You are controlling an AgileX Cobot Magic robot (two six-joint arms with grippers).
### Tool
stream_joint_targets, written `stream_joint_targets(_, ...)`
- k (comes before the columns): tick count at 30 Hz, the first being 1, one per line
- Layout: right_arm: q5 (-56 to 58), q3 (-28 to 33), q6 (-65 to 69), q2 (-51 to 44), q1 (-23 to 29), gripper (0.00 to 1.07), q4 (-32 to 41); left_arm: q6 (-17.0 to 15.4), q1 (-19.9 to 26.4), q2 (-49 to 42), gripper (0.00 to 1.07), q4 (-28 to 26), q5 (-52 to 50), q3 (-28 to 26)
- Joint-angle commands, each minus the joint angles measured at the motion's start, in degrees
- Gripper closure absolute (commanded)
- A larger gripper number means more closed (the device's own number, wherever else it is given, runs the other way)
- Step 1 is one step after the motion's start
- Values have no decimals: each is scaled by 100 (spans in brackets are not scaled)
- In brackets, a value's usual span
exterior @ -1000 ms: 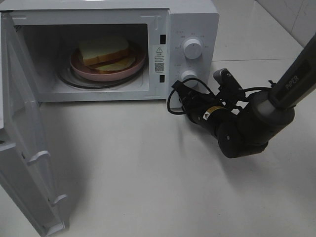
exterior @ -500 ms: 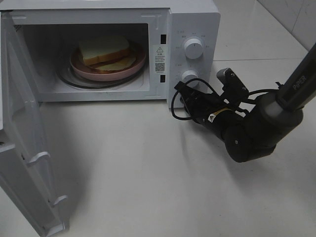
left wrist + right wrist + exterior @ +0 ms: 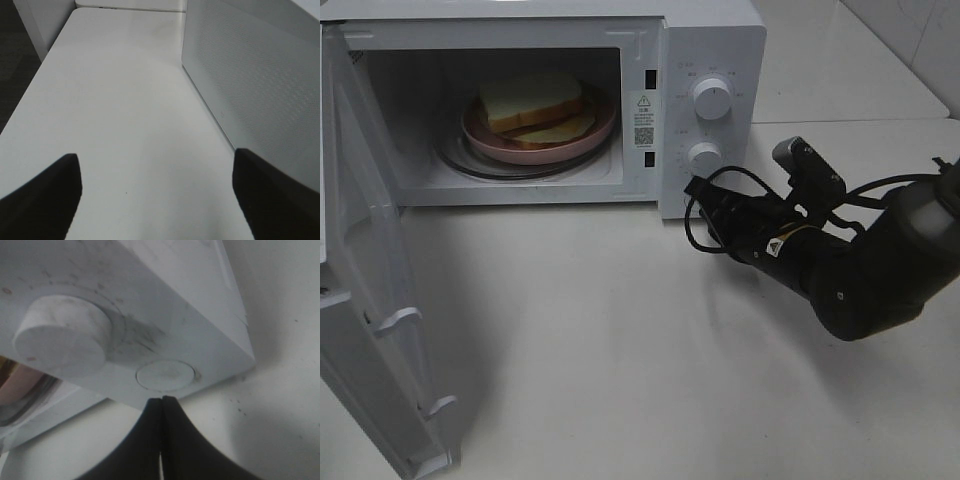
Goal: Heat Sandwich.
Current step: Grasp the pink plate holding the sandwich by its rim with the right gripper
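Sandwich (image 3: 535, 105) sat in the open microwave (image 3: 725, 45); right gripper (image 3: 161, 401) was pinched shut just by its button (image 3: 165, 375), left gripper (image 3: 157, 195) gaped wide

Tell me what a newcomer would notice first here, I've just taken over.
The white microwave stands with its door swung wide open to the left, and the sandwich sits on a pink plate inside. The right gripper, jaws shut, points at the control panel's lower corner, just below the lower knob and a round button.
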Motion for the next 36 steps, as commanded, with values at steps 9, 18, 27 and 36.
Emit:
stream_joint_targets(9,825,670,-825,-905,-29,107,-97,-11,23,-34,28,-34,-97,11)
stream_joint_targets(18,2687,670,-2263,-2028,-29,107,-80,-11,23,-34,28,-34,-97,11)
stream_joint_targets(27,4194,665,-3547,-3060,-120,106,-52,-11,23,-34,28,-34,-97,11)
stream_joint_targets(36,5632,665,-3810,-3976,-756,74,-103,-11,23,-34,28,-34,-97,11)
